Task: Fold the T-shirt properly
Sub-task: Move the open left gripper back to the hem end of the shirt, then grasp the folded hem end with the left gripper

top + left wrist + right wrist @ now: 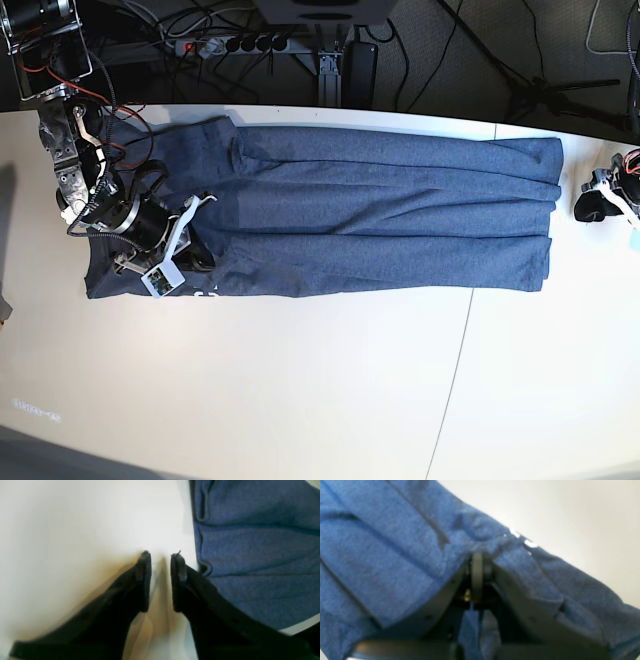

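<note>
The blue-grey T-shirt (pixel 400 210) lies as a long band across the white table, plain side up, with lengthwise creases. My right gripper (pixel 200 265) sits at the shirt's left end near its front edge. In the right wrist view its jaws (pixel 477 555) are shut and the T-shirt (pixel 395 555) bunches around and between them. My left gripper (pixel 590 207) hovers over the bare table just beyond the shirt's right end. In the left wrist view the left gripper (pixel 161 555) stands open with nothing between its fingers, and the T-shirt's edge (pixel 250 555) lies just right of it.
The white table (pixel 300 380) stretches in front of the shirt, with a seam (pixel 455 370) running toward the front edge. Behind the table's back edge lie a power strip (pixel 225 44), cables and stand legs (pixel 525 95) on the dark floor.
</note>
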Robot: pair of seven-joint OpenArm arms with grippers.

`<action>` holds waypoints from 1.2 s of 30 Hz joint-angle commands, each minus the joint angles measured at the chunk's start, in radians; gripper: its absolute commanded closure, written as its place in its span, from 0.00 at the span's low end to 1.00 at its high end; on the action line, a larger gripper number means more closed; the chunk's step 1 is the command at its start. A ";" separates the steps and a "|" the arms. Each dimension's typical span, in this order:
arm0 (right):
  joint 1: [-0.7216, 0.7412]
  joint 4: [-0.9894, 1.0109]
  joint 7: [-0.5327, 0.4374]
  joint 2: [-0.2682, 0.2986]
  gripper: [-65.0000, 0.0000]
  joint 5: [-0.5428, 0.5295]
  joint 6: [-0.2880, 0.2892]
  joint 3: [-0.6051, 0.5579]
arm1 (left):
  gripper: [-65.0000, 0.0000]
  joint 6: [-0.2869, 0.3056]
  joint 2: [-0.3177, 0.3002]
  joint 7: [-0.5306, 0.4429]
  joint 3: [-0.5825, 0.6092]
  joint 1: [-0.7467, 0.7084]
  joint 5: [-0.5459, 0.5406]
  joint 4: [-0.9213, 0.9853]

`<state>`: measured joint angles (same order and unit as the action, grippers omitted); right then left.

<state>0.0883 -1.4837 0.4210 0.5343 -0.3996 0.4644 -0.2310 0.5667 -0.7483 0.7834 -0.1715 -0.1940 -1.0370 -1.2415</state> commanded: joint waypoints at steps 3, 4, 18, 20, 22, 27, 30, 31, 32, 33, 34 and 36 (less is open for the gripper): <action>0.014 -0.013 -0.020 0.013 1.00 -0.008 0.049 0.011 | 0.71 0.075 -0.028 -0.016 -0.010 0.008 -0.014 -0.013; 0.014 -0.013 -0.020 0.013 1.00 -0.008 0.049 0.011 | 0.64 0.075 -0.028 -0.016 -0.010 0.008 -0.014 -0.013; 0.014 -0.013 -0.020 0.013 1.00 -0.008 0.049 0.011 | 0.35 0.121 -0.031 0.151 -0.010 0.008 -0.298 -0.013; 0.014 -0.013 -0.020 0.013 1.00 -0.008 0.049 0.011 | 0.35 0.121 -0.030 0.156 -0.010 0.008 -0.317 -0.013; 0.014 -0.013 -0.020 0.013 1.00 -0.004 0.049 0.011 | 0.35 0.121 -0.029 0.156 -0.010 0.008 -0.329 -0.013; 0.014 -0.013 -0.020 0.013 1.00 0.000 0.049 0.011 | 0.35 0.122 -0.003 0.161 -0.010 0.008 -0.323 -0.013; 0.014 -0.013 -0.020 0.014 1.00 0.000 0.049 0.011 | 0.35 0.122 0.021 0.159 -0.010 0.008 -0.296 -0.013; 0.014 -0.013 -0.019 0.014 1.00 0.000 0.049 0.011 | 0.35 0.122 0.025 0.159 -0.010 0.008 -0.289 -0.013; 0.014 -0.013 -0.019 0.014 1.00 0.000 0.049 0.011 | 0.35 0.122 0.027 0.160 -0.010 0.008 -0.285 -0.012; 0.014 -0.013 -0.019 0.014 1.00 0.000 0.049 0.011 | 0.35 0.122 0.029 0.156 -0.009 0.008 -0.278 -0.011; 0.013 -0.013 -0.019 0.014 1.00 0.000 0.049 0.011 | 0.35 0.121 0.030 0.156 -0.005 0.009 -0.271 -0.007; 0.014 -0.013 -0.019 0.014 1.00 0.000 0.049 0.011 | 0.35 0.121 0.033 0.155 0.008 0.009 -0.267 0.008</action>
<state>0.0883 -1.4837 0.4210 0.5339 -0.3950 0.4644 -0.2310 0.6525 -0.6956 0.9386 -0.1577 -0.1928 -1.2984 -1.2274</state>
